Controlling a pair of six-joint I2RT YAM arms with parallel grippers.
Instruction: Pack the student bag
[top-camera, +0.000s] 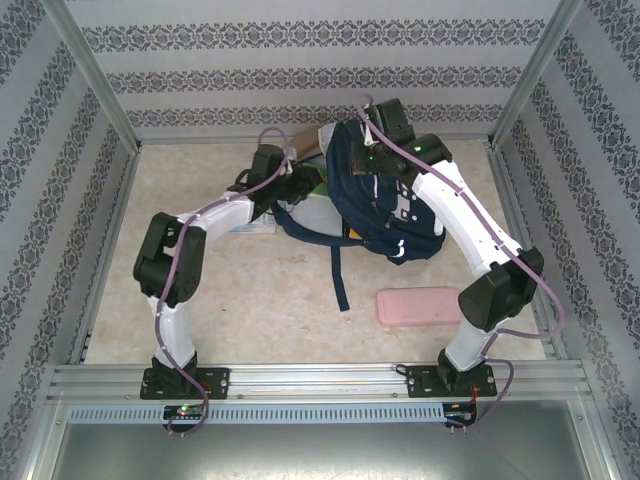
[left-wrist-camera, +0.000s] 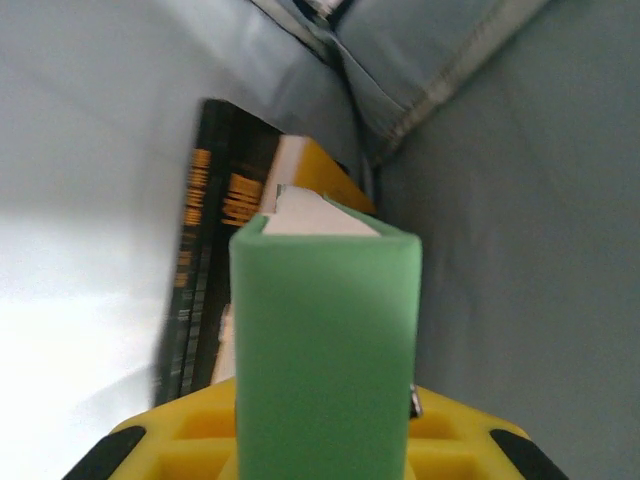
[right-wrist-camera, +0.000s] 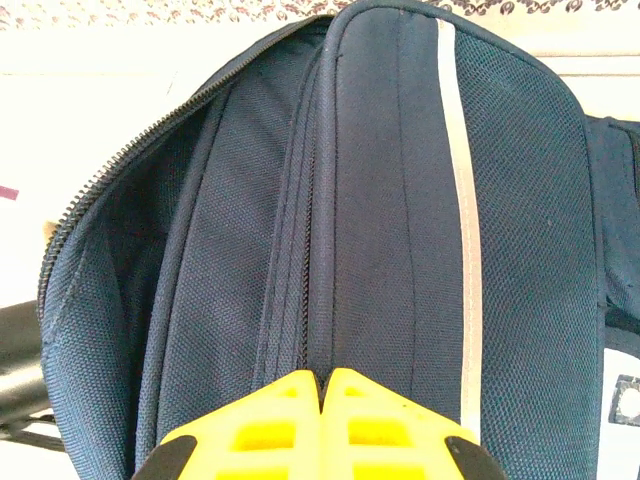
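Tabletop (top-camera: 250, 300), one student bag (top-camera: 345, 190), one pink case (top-camera: 430, 305), left jaws pinching green book (left-wrist-camera: 325, 340), right jaws pinching bag

- Patterned wallpaper (top-camera: 300, 60) in grey floral bands covers the far wall and both side walls.
- A pale, marbled beige tabletop (top-camera: 250, 310) lies under even, soft light.
- Aluminium posts (top-camera: 95, 80) rise at left and right; a metal rail (top-camera: 320, 378) spans the near edge.

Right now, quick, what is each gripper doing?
Left gripper: closed on a green book.
Right gripper: closed, pinching the bag.
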